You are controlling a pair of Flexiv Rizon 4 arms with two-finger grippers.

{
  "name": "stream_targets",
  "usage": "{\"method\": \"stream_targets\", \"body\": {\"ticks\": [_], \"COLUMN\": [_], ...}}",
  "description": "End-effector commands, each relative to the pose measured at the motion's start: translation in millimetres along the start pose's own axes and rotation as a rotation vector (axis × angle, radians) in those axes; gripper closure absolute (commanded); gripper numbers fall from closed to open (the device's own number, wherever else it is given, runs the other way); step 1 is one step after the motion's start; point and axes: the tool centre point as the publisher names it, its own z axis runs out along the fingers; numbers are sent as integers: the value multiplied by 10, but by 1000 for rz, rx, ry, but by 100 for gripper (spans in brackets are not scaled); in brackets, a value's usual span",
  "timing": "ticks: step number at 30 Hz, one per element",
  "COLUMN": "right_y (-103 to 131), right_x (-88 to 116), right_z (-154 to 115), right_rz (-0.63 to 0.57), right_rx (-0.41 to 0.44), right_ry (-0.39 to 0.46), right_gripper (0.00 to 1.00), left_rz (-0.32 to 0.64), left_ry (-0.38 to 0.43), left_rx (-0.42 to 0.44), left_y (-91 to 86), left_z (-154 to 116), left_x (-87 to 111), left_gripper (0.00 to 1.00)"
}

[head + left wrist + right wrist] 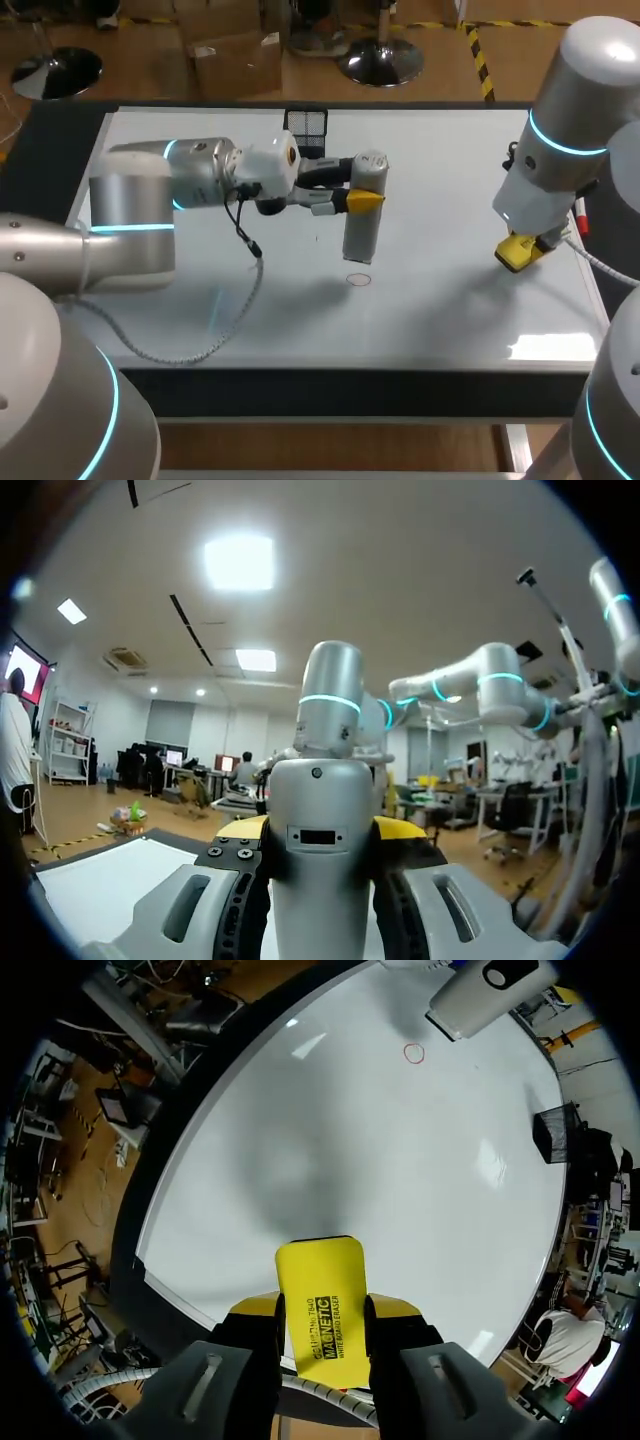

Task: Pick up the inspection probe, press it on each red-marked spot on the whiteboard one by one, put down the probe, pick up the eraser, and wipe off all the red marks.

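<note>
Left pincer [358, 186] grips the upright probe [360, 235], right pincer [322, 1310] the eraser [320, 1275]. Red mark [358, 280] sits at the probe's six o'clock; a tilted descent could miss it.

Robotics lab: robot arms [480, 687], computer desks [190, 776].

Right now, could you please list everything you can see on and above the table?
whiteboard: one, white, covering the table top.
red mark: one, small red ring, on the whiteboard close to the probe's lower end.
inspection probe: one, grey-white, upright in the left gripper.
eraser: one, yellow, in the right gripper near the board's right edge.
mesh holder: one, black, at the board's far edge.
left gripper: one, yellow-tipped, shut on the probe.
right gripper: one, yellow-tipped, shut on the eraser.
</note>
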Motion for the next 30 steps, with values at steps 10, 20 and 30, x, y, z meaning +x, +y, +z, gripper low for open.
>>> {"method": "stream_targets", "body": {"ticks": [10,20,30], "right_y": [-2,-2,-2], "right_x": [-3,-3,-3], "right_z": [-1,-1,-1], "right_rz": [-1,-1,-1], "right_rx": [2,2,2], "right_ry": [2,2,2], "right_gripper": [100,100,100], "left_rz": [-1,-12,-8], "left_ry": [-7,-4,-8], "left_rx": [29,18,16], "left_y": [246,414,477], "left_z": [-74,-167,-209], "left_x": [-20,-99,-116], "left_gripper": [100,100,100]}}
